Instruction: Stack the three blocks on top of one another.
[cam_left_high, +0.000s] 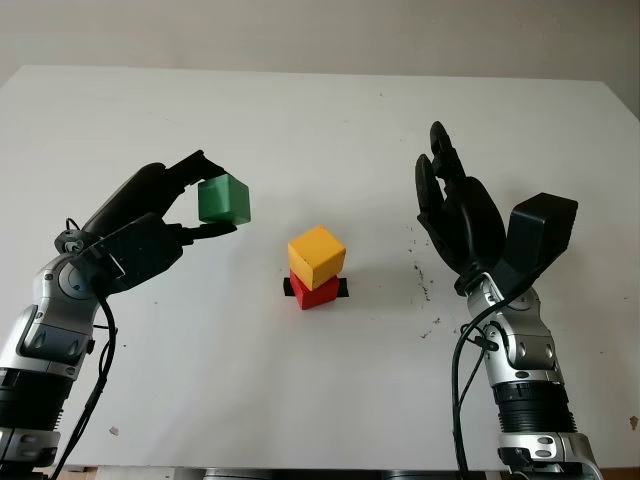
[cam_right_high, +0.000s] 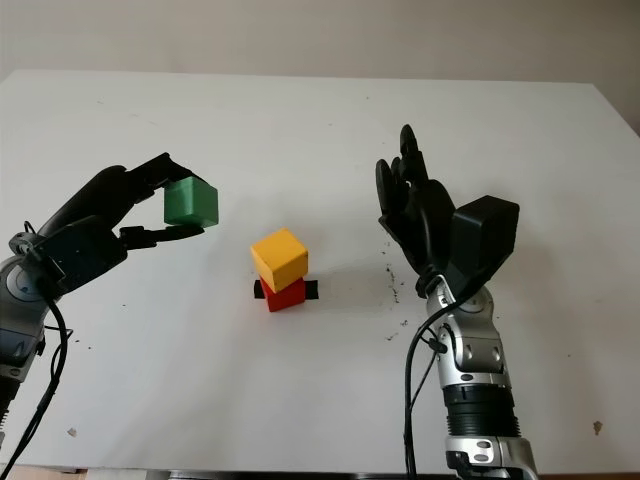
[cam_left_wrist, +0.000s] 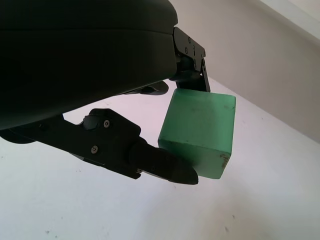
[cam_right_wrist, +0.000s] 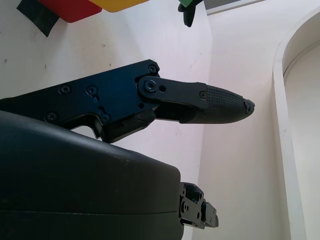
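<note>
A yellow block (cam_left_high: 317, 253) sits on a red block (cam_left_high: 316, 291) at the table's middle, turned a little on it. My left hand (cam_left_high: 205, 195) is shut on a green block (cam_left_high: 223, 199), held in the air to the left of the stack and higher than it. The left wrist view shows the same green block (cam_left_wrist: 199, 132) pinched between black fingers (cam_left_wrist: 160, 162). To the right of the stack my right hand (cam_left_high: 455, 210) is raised above the table, open and holding nothing.
A strip of black tape (cam_left_high: 343, 288) lies under the red block. The white table (cam_left_high: 300, 120) carries small dark specks (cam_left_high: 420, 285) right of the stack. A pale wall runs behind the table's far edge.
</note>
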